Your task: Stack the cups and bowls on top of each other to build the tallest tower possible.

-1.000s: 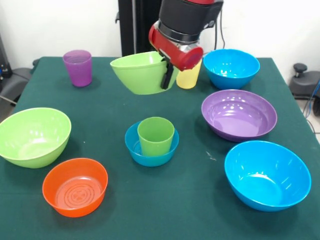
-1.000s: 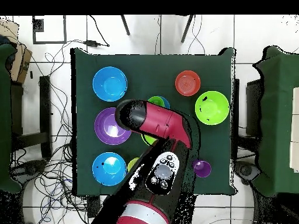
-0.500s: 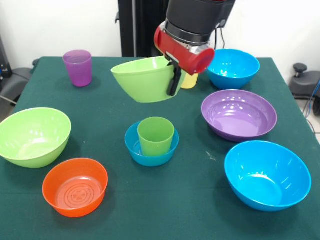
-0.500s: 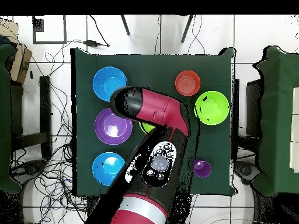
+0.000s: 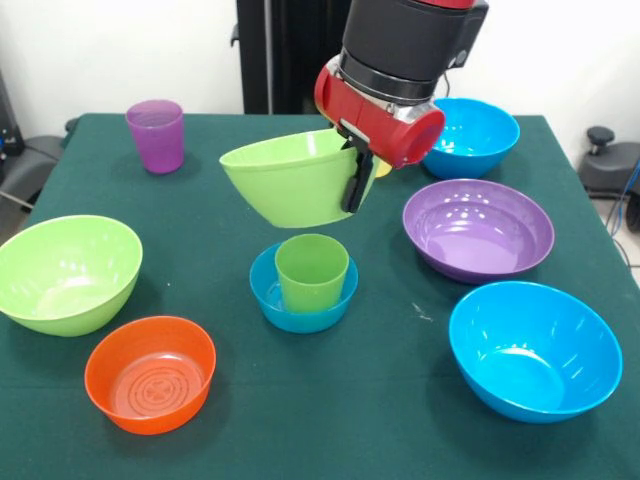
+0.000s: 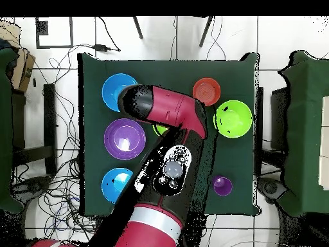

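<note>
The gripper (image 5: 357, 172) is clamped on the rim of a lime green bowl (image 5: 290, 178), one black finger (image 5: 357, 185) showing on the bowl's outer wall. The bowl hangs in the air, tilted, its opening turned up and toward the robot. Directly below it on the green table (image 5: 380, 400) sits the small blue bowl (image 5: 303, 295) with the green cup (image 5: 312, 271) standing upright inside it; a clear gap separates the cup's rim from the bottom of the held bowl.

Around that pair the table is crowded. To the camera's left sits the second lime green bowl (image 5: 68, 272), with the small orange bowl (image 5: 150, 372) just in front of it. The purple cup (image 5: 156, 135) stands alone at the far left corner. On the right, the wide purple bowl (image 5: 478, 228) lies between a blue bowl (image 5: 470, 135) at the far edge and another blue bowl (image 5: 534, 350) at the near edge. Only a sliver of the yellow cup (image 5: 381, 168) peeks out behind the gripper and held bowl.

From overhead, the red arm (image 6: 173, 119) covers the table's middle, hiding the held bowl and the cup-in-bowl pair almost entirely; only a bit of green shows beside it.
</note>
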